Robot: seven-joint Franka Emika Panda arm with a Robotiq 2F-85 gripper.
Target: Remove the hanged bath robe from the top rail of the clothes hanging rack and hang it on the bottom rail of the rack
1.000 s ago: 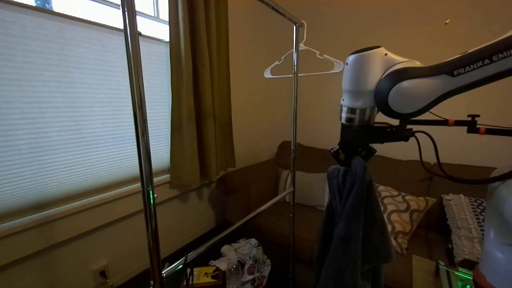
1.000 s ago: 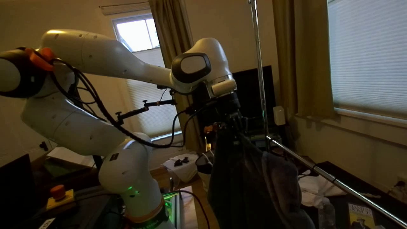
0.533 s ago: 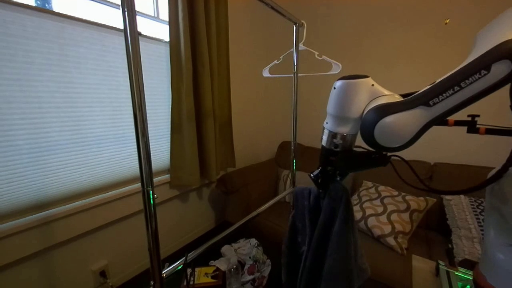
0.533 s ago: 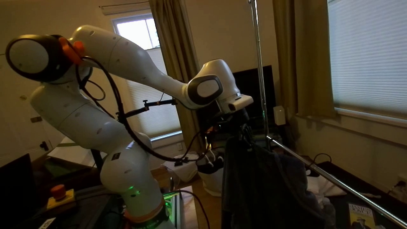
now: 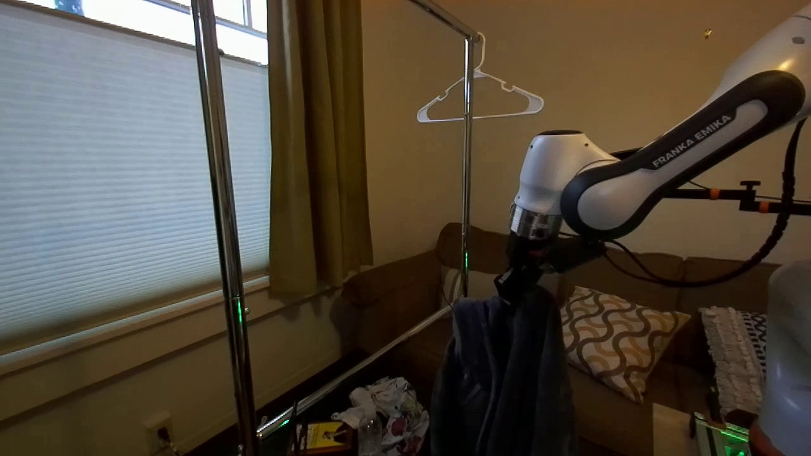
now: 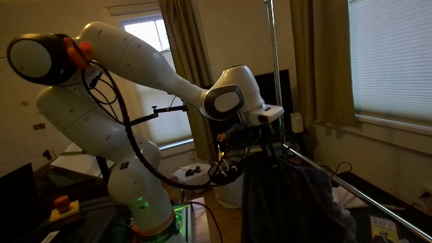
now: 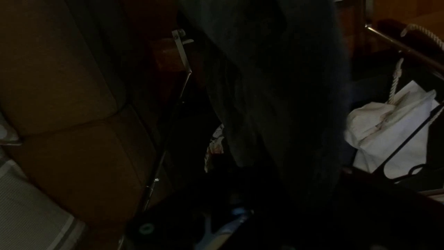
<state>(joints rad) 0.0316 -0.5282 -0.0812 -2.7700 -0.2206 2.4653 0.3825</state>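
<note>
The dark blue-grey bath robe [image 5: 507, 380] hangs in folds from my gripper [image 5: 518, 296], which is shut on its top. The robe also shows dark in an exterior view [image 6: 293, 202] and fills the middle of the wrist view [image 7: 277, 80]. My fingertips are largely hidden by shadow and cloth. The rack's bottom rail [image 5: 367, 364] runs low beside the robe; it also shows in an exterior view [image 6: 357, 192]. The robe overlaps the rail's far end near the upright post; I cannot tell whether they touch. The top rail [image 5: 443, 19] bears an empty white hanger [image 5: 480, 74] at its end.
The near post [image 5: 218, 190] and far post [image 5: 467, 177] of the rack stand upright. A brown couch [image 5: 399, 285] with a patterned pillow [image 5: 621, 342] is behind. A floral bag [image 5: 396, 411] and a yellow book [image 5: 324, 435] lie below the rail.
My gripper has come down and moved toward the bottom rail with the robe in it. In the last half second it has shifted only slightly and the robe has swung toward the rail.
</note>
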